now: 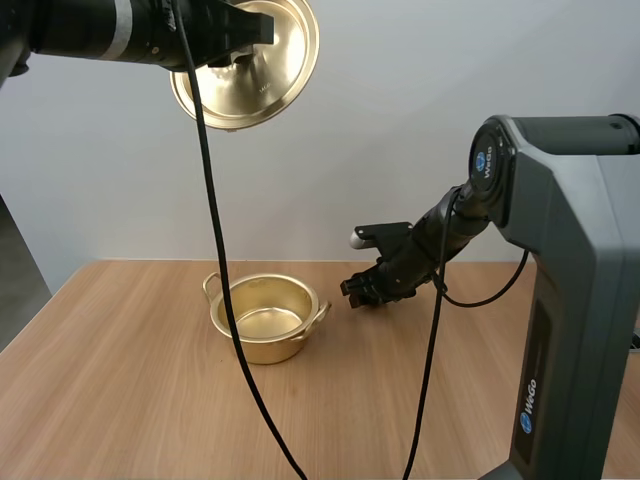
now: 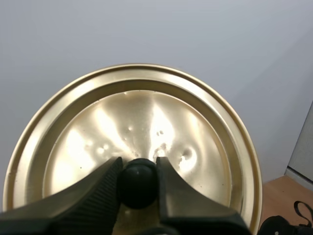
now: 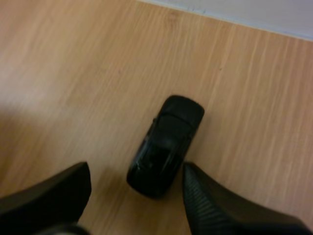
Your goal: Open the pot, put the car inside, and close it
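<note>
Right, our left gripper (image 2: 138,171) is clamped on the round black knob (image 2: 138,190) of the shiny golden metal lid (image 2: 146,112) and holds it high in the air, well clear of the table. Down low, our right gripper (image 3: 137,171) has its fingers spread wide, one on each side of the small black toy car (image 3: 166,137). The car lies on the wood at a slant between them and is not yet pinched. From the high view, that gripper sits just to the right of the round golden two-handled pot (image 1: 265,348), which stands open and looks empty. So we judge the opening done and the pick-up in hand. Next, the fingers need to close on the car's flanks, lift it, carry it left over the rim and release it. Only then can the lid come down. Underneath it all is a light wood-grain tabletop (image 1: 120,400), smooth and bare around the pot, with a plain pale wall (image 1: 400,120) behind.
</note>
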